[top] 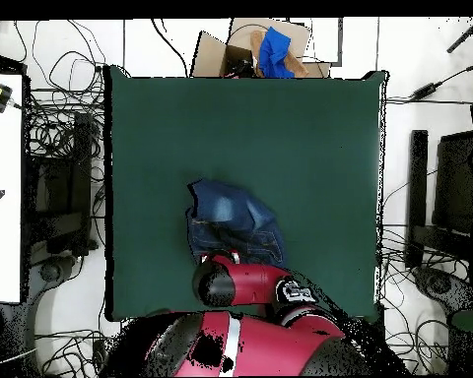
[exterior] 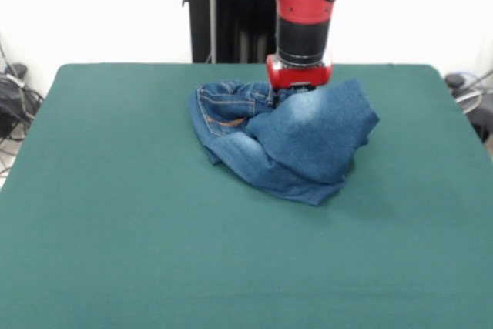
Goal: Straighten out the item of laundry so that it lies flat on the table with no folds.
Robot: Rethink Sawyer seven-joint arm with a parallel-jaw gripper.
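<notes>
The small blue denim jeans (exterior: 300,144) lie crumpled on the far middle of the green table (exterior: 115,229). One faded leg is folded over the body, and the elastic waistband and an orange-stitched pocket (exterior: 223,109) show at the left. My gripper (exterior: 296,92) is down at the top of the heap, shut on the jeans, and the cloth rises to it like a tent. In the overhead view the jeans (top: 231,221) lie near the table's (top: 309,148) bottom edge. The red arm (top: 240,283) hides the gripper there.
The black pedestal (exterior: 231,28) stands behind the table's far edge. A cardboard box holding a blue thing (top: 265,49) sits beyond the table's top edge in the overhead view. Cables (top: 58,138) and dark equipment (top: 442,197) lie on both sides. A white surface (top: 2,197) is at the left.
</notes>
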